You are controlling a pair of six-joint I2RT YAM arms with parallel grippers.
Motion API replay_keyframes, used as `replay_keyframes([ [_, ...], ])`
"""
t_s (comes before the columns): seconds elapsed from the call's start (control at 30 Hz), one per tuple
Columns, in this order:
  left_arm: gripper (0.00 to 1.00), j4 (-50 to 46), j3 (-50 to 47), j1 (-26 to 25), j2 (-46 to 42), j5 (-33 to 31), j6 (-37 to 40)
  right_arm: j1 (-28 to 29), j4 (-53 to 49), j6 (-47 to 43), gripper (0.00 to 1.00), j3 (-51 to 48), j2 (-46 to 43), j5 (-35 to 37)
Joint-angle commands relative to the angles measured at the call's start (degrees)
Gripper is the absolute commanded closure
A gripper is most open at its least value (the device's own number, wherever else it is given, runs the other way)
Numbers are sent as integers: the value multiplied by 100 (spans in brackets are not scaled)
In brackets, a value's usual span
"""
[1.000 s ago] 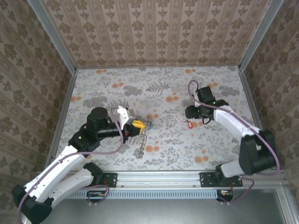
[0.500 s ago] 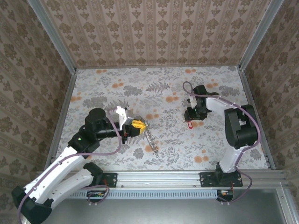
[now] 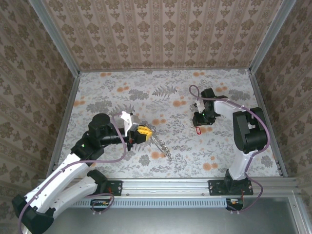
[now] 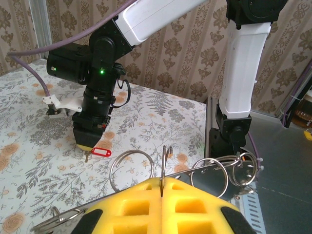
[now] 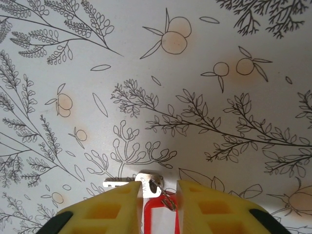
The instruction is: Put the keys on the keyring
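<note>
My left gripper is shut on the keyring, pinching one thin metal ring edge-on between its yellow pads. Linked rings hang to either side. From above, the left gripper holds the keyring's chain, which trails right and toward the near edge. A small silver key with a red tag lies flat on the table. My right gripper points straight down over it, open, with a narrow gap. The key's head sits between the pads, against the left one. That red tag lies just below the right gripper.
The floral table cover is bare between the two arms. Patterned walls and metal posts close in the table on three sides. The right arm is folded upright near the right wall.
The right jaws have narrowed around the key's head and the right arm has folded closer in. The keyring's chain has swung out to the right from the left gripper.
</note>
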Motion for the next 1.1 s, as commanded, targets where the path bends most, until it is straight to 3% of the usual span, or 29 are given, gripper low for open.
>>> replay_keyframes([
  [0.0, 100, 184, 30, -23, -38, 57, -36, -2, -193, -81, 76, 51, 25, -171],
  [0.63, 100, 61, 65, -33, -238, -48, 43, 11, -235, -161, 84, 33, -13, -47],
  [1.07, 100, 33, 64, -35, -292, -84, 59, 8, -261, -183, 82, 38, -33, 1],
])
